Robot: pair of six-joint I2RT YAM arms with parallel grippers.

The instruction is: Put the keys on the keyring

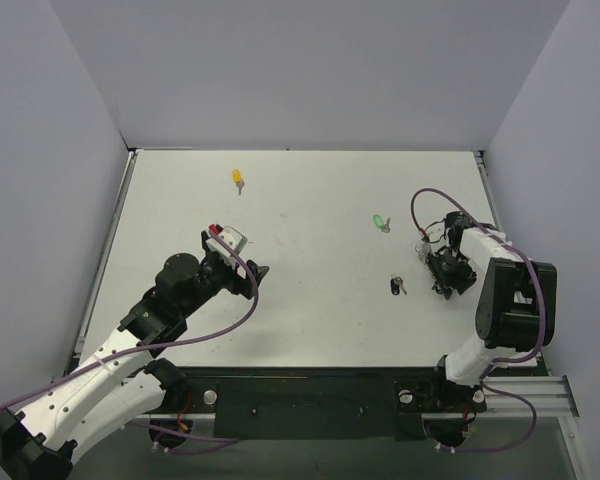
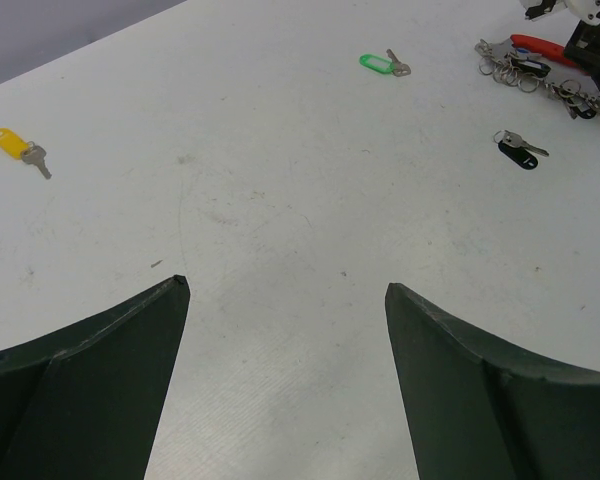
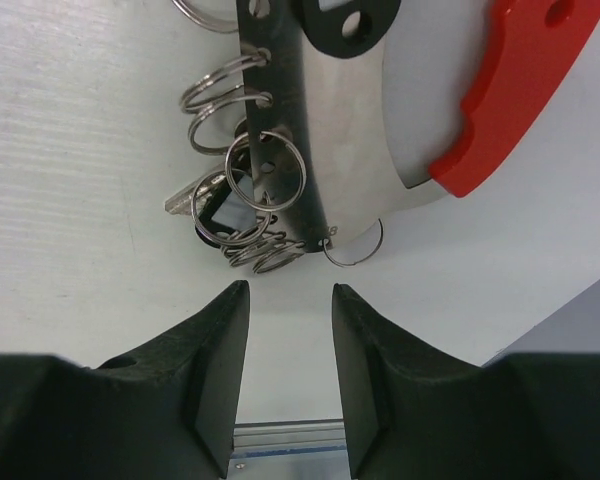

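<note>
Three keys lie loose on the desk point(image 1: 310, 330) and a black-tagged one is already on the keyring point(image 3: 265, 170), so we judge the job part done. Yellow key point(image 1: 238, 180) sits close to the far edge, left of centre. Green key point(image 1: 381, 222) is right of centre. Black key point(image 1: 396, 286) lies closer to the near edge, just left of the right gripper point(image 3: 290, 290). All three are well apart.

Keyring is by the right edge, approx. midway between far & near edges. In the right wrist view it's a bunch of wire rings threaded on a steel plate point(image 3: 330, 110), w/ a red plastic piece point(image 3: 510, 90) beside it. Right gripper hangs at the bunch, jaws part-way apart w/ a narrow gap & nothing between them, tips just short of the nearest rings. We read that as lining up a pinch, prob. to steady the ring so a key can be threaded on.

Left gripper point(image 2: 285, 290) hovers left of centre, jaws spread wide, holding nothing, facing the keys. We think it's placed ready to fetch one. Black key is nearest the ring, so it's the likely next pick.

Risk: the rings are thin & overlapping, so a pinch could catch only one or skid off.
</note>
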